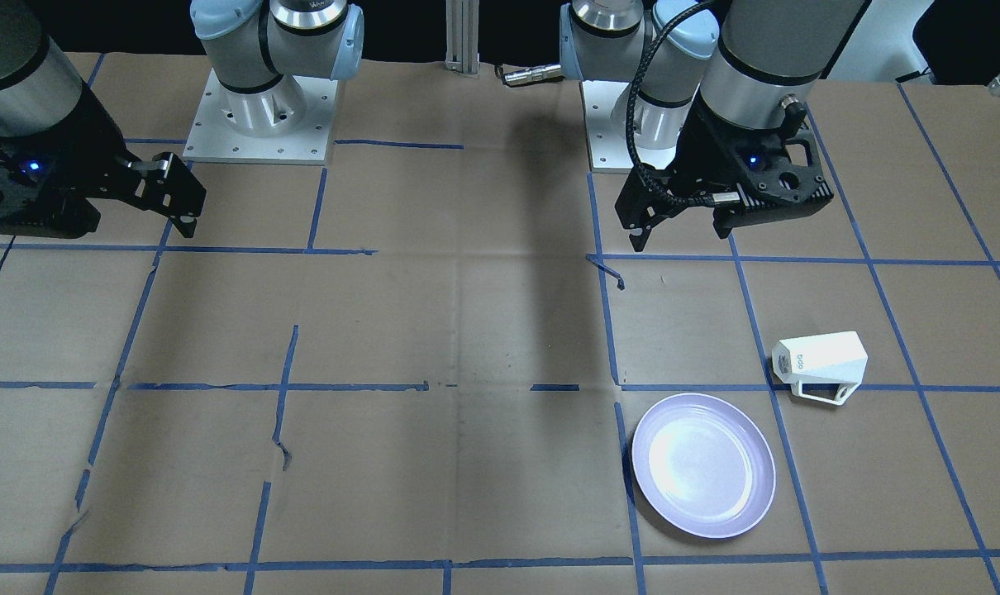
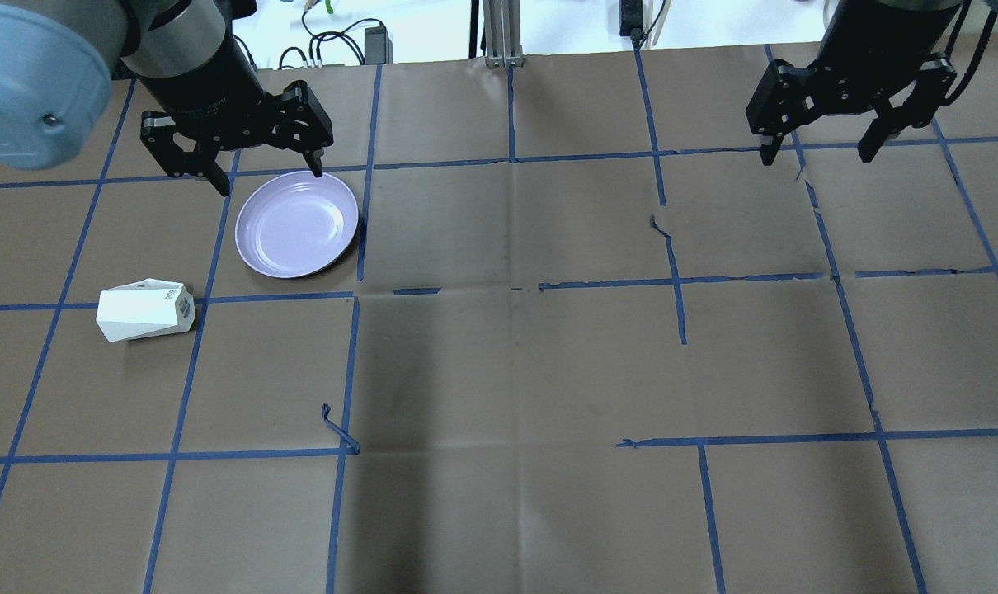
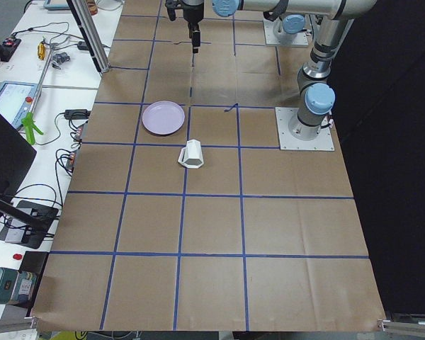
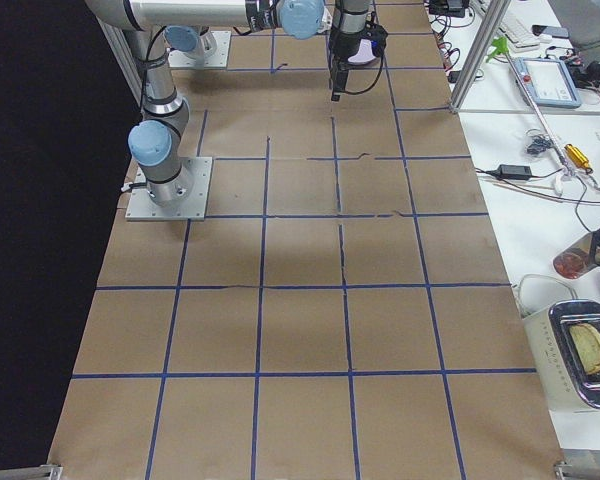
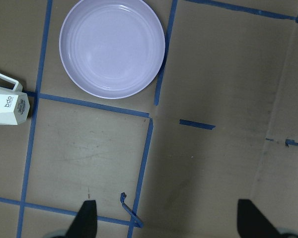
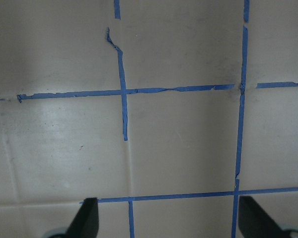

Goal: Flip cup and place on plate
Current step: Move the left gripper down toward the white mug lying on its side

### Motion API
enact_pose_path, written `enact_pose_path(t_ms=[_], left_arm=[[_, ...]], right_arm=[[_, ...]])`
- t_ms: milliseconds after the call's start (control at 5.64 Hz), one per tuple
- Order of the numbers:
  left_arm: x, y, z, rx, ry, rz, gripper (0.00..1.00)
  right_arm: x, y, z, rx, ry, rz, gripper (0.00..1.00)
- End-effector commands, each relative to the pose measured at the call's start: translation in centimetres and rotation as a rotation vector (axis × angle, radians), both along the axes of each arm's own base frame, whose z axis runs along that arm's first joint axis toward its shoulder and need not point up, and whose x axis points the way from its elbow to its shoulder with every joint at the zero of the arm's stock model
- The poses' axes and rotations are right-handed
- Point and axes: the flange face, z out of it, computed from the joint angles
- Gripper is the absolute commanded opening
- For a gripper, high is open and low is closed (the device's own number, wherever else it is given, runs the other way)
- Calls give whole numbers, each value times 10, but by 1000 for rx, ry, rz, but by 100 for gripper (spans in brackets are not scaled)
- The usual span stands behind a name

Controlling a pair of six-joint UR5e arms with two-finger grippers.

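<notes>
Hangs the left gripper [image 2: 266, 175], jaws spread and empty, high over bare table beside the plate, likely poised for the cup [image 2: 144, 311] lying sideways on the table [image 2: 507, 371] nearby, and holds the right gripper [image 2: 816, 155], jaws also apart, well clear.

Brown paper [image 2: 499, 371] spread over table | blue tape grid [image 2: 680, 157] laid across | loose tape end [image 2: 338, 429] curled, near left | aluminium post [image 2: 499, 33] fixed at far edge

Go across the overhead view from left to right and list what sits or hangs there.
cup → plate → right gripper. The left gripper is left out: its span overlaps both the cup's and the plate's.
</notes>
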Motion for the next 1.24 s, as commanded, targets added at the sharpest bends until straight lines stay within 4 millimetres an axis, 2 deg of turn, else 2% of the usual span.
enact_pose_path(t_ms=[0, 177, 355, 532, 710, 1065], left_arm=[[0, 0, 1, -2, 0, 0, 98], [2, 0, 2, -4, -3, 3, 98], [21, -4, 4, -6, -9, -11, 98], [84, -9, 7, 15, -9, -25, 98], [179, -10, 7, 36, -4, -64, 98], [342, 16, 5, 43, -3, -185, 98]], right_arm=[[0, 0, 0, 0, 0, 0, 100], [0, 0, 0, 0, 0, 0, 100], [0, 0, 0, 0, 0, 0, 100], [0, 0, 0, 0, 0, 0, 100], [0, 0, 0, 0, 0, 0, 100], [0, 0, 0, 0, 0, 0, 100]])
